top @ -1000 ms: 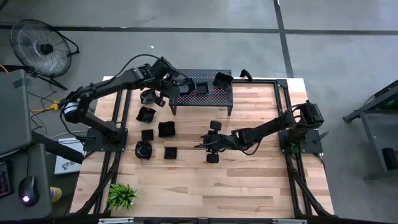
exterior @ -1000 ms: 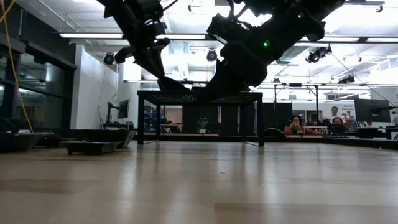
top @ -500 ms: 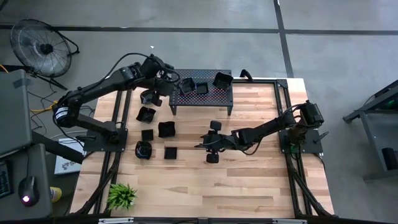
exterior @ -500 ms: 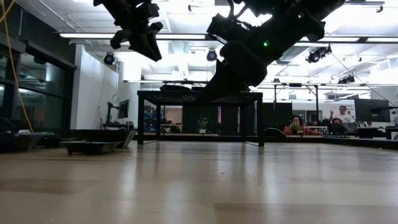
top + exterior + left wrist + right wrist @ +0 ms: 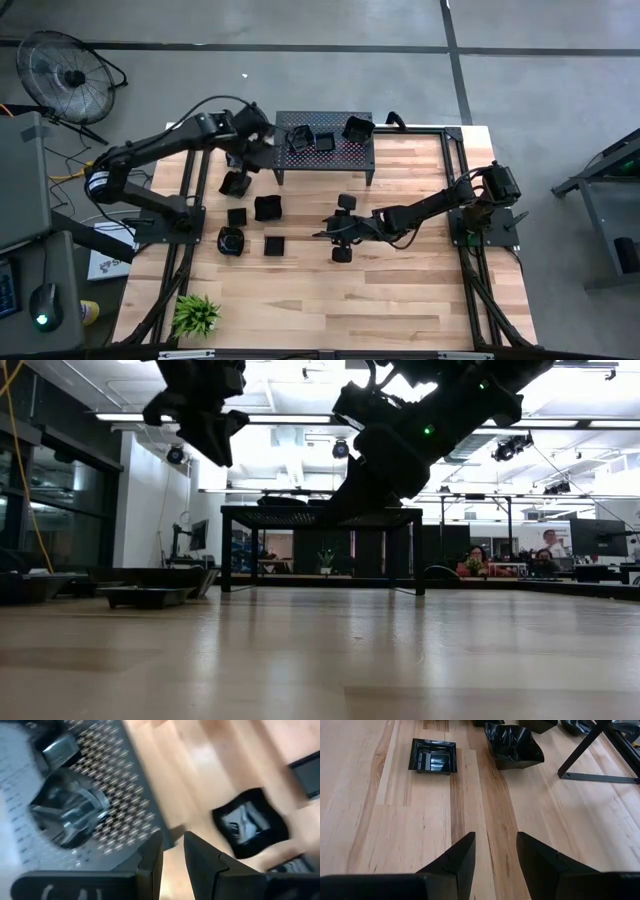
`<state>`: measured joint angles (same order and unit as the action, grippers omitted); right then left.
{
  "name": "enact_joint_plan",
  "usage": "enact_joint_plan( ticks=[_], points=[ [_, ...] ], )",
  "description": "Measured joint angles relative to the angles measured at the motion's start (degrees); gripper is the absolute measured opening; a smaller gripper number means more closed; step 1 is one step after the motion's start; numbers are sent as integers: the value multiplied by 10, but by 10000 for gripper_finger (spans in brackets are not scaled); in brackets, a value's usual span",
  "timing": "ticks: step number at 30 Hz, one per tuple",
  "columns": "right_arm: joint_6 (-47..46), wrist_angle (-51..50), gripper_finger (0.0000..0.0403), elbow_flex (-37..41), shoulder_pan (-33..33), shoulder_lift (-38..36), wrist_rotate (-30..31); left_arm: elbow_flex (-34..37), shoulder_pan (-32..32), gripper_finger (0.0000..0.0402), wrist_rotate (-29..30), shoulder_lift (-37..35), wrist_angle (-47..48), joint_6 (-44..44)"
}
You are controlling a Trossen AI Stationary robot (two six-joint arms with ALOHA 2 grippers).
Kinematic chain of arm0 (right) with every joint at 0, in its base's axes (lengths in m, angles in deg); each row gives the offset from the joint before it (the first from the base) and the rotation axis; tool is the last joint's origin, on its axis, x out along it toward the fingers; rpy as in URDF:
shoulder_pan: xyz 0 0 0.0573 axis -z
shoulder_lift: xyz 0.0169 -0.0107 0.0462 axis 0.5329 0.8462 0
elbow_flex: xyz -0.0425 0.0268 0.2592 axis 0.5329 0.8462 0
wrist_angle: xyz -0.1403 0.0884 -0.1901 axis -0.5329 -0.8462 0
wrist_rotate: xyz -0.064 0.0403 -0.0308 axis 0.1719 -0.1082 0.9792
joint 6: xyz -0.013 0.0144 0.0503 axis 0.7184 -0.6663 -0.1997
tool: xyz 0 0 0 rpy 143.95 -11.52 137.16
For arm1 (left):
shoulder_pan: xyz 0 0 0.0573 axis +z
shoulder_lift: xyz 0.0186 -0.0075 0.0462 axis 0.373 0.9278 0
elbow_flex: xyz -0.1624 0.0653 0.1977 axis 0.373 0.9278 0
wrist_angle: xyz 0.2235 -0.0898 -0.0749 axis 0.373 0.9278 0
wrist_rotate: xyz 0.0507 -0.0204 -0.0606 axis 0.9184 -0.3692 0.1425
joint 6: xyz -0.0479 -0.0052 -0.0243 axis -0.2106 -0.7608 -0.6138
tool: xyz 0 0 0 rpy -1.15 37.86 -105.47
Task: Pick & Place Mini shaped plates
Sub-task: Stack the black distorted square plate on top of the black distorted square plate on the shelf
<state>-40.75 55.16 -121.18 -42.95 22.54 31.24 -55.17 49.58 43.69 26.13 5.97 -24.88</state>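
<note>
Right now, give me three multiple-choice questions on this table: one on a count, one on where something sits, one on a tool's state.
1. How many mini plates sit on the perforated stand? A none; B eight; C three.
2. Where is the green plant? A on the stand; B at a corner of the table, on the left arm's side; C beside the fan.
3. The right tool is: A open and empty; B shut on a plate; C out of sight.

Answers: C, three dark dishes lie on the stand's top; B, the plant stands at the table's corner, far from the stand; A, bare wood shows between its fingers.
</note>
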Motion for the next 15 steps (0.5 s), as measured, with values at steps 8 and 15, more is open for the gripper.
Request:
enact_joint_plan(
  ticks=[8,15],
  points=[
    [-5,-9,138,0,-1,0,0,0,-105,74,48,0,29,-54],
    [-24,-49,138,0,-2,0,-15,30,-188,74,103,0,33,-104]
  ],
)
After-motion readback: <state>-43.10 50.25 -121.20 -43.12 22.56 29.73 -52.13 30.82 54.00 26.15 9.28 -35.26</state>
